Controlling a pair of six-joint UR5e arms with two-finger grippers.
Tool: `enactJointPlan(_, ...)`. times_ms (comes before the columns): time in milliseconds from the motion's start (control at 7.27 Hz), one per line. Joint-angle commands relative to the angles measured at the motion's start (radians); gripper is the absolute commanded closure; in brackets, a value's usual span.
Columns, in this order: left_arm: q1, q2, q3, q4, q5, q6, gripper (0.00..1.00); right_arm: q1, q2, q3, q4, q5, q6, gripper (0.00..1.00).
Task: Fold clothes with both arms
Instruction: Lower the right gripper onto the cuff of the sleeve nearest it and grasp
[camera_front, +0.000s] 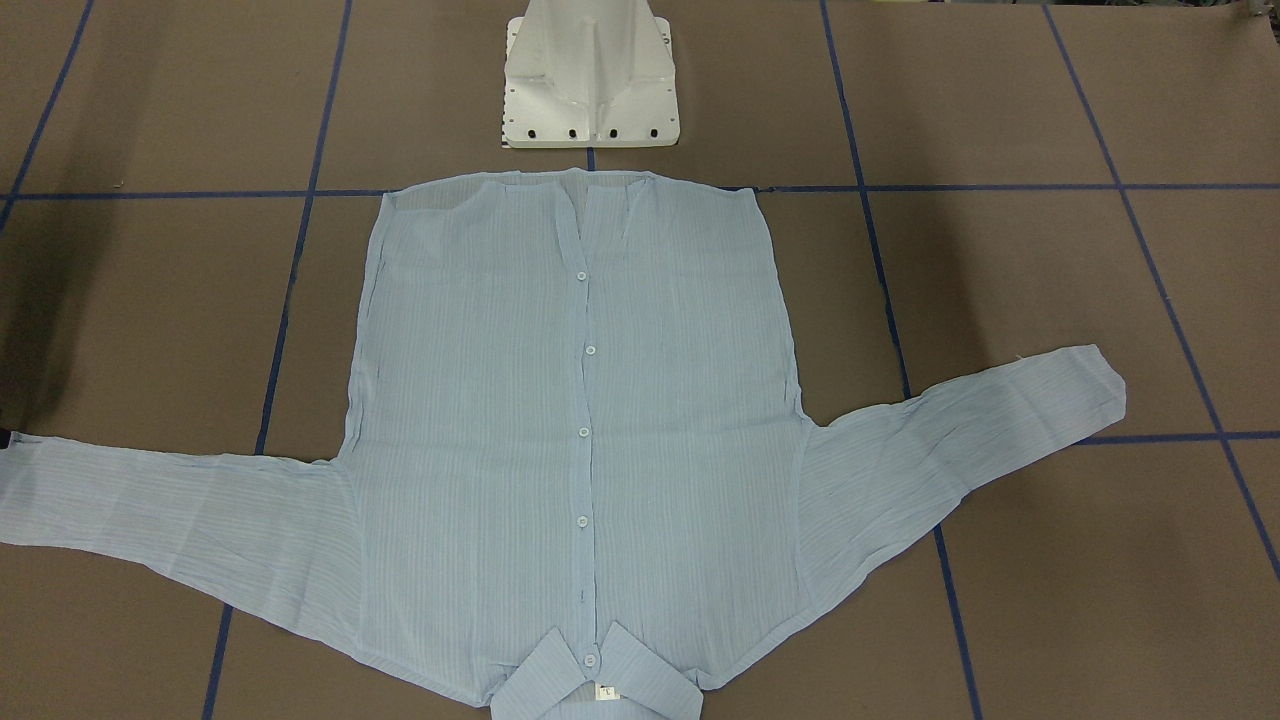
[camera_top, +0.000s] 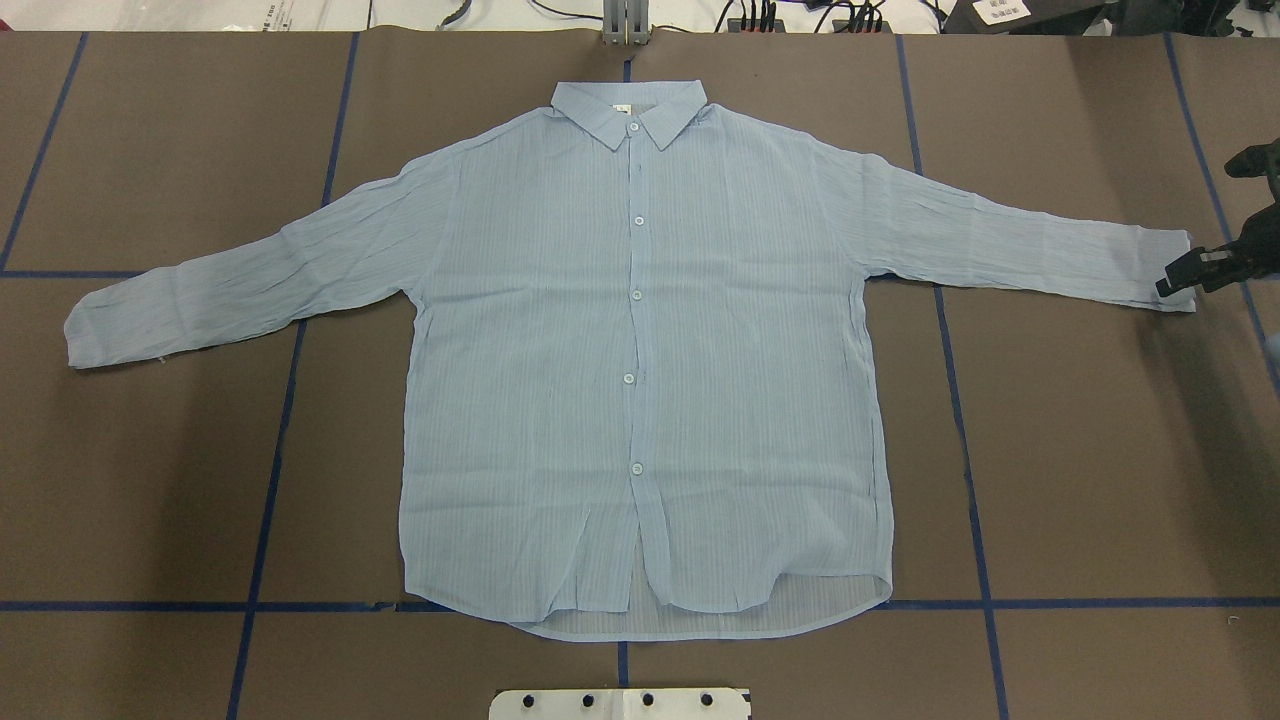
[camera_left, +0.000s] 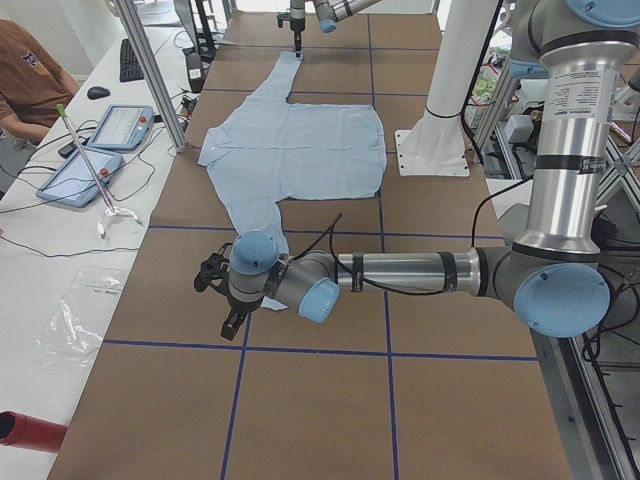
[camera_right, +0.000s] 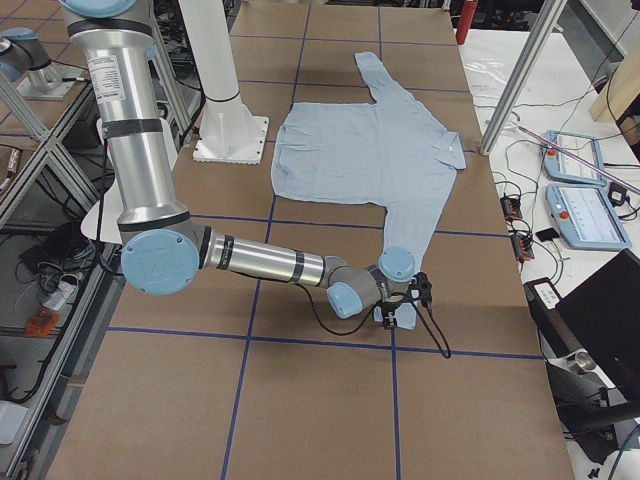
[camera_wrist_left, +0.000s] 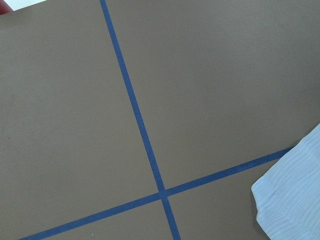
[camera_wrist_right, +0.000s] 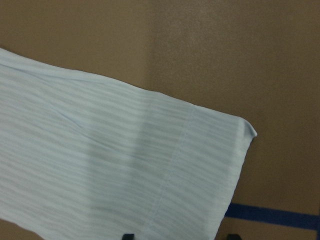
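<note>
Shirt (camera_top: 640, 350) is laid flat and buttoned on the bench (camera_top: 150, 480), front up, collar (camera_top: 630, 110) away from the robot, hem (camera_top: 700, 610) towards it, both sleeves stretched out to the sides. No fold is seen in body or sleeves, so the task is judged to be at its very start: spreading is done, every fold is left. The right end effector (camera_top: 1178, 280) is held low at the right cuff (camera_wrist_right: 210, 165). In its wrist view two dark fingertips (camera_wrist_right: 128, 235) are seen well apart at the lower edge with the cuff's end between them, so it is taken as spread, with nothing pinched. The left end effector (camera_left: 225, 305) is seen only from the side, just beside the left cuff (camera_wrist_left: 295, 200); it is spread wide. Folding a sleeve inward is judged the likely first step
</note>
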Motion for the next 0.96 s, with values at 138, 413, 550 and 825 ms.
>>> enactJointPlan(138, 0.000, -0.001, -0.002, 0.000, 0.000, -0.002, 0.00, 0.001, -0.003, -0.014, -0.001, -0.002, -0.004, 0.30)
enactJointPlan(413, 0.000, -0.003, -0.007, 0.000, 0.000, -0.004, 0.00, 0.001, -0.006, -0.017, -0.004, -0.024, -0.004, 0.40)
enactJointPlan(550, 0.000, -0.003, -0.008, 0.000, 0.000, -0.004, 0.00, 0.001, -0.003, -0.018, -0.006, -0.024, -0.001, 0.62)
enactJointPlan(825, 0.000, -0.009, -0.007, 0.000, 0.000, -0.004, 0.00, 0.001, 0.005, -0.010, -0.030, -0.025, -0.001, 1.00)
